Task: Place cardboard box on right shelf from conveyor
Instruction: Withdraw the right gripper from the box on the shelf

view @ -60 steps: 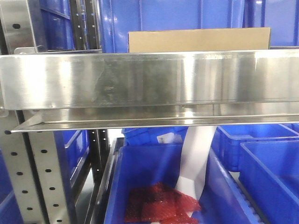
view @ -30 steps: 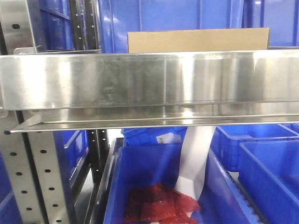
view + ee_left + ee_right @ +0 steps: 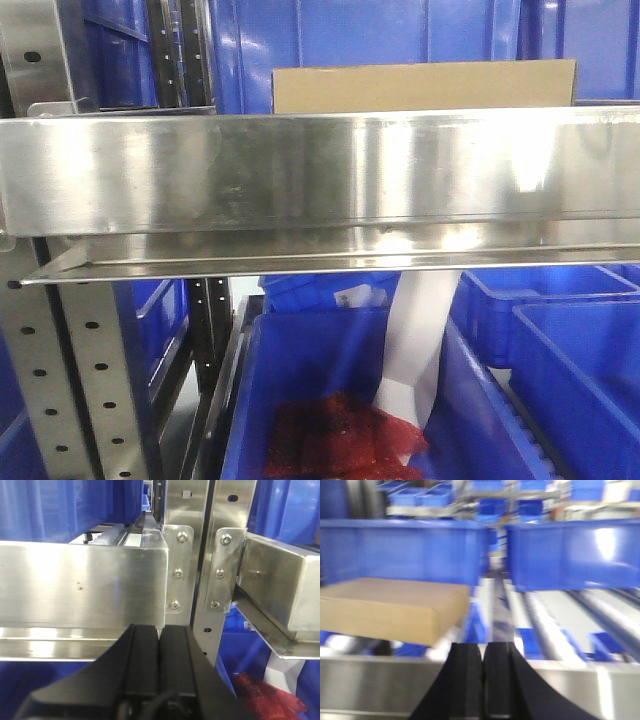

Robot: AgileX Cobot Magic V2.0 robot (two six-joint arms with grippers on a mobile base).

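A: Two grippers, left gripper [image 3: 159,640] and right gripper [image 3: 482,652], have fingers together, holding nothing.

B: The plain tan cardboard box [image 3: 424,87] lies behind the shiny steel shelf lip [image 3: 320,170]. You should withdraw straight, not touching the lip.

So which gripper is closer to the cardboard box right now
Right. The right gripper, shut, sits just before the shelf lip with the cardboard box ahead to its left. The left gripper faces a shelf upright, only a sliver of the box in view.

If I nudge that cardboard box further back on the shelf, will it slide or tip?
The cardboard box lies flat and low, so it probably won't tip. Its smooth faces should slide easily on the metal right shelf. It looks rigid with crisp edges; its weight can't be judged.
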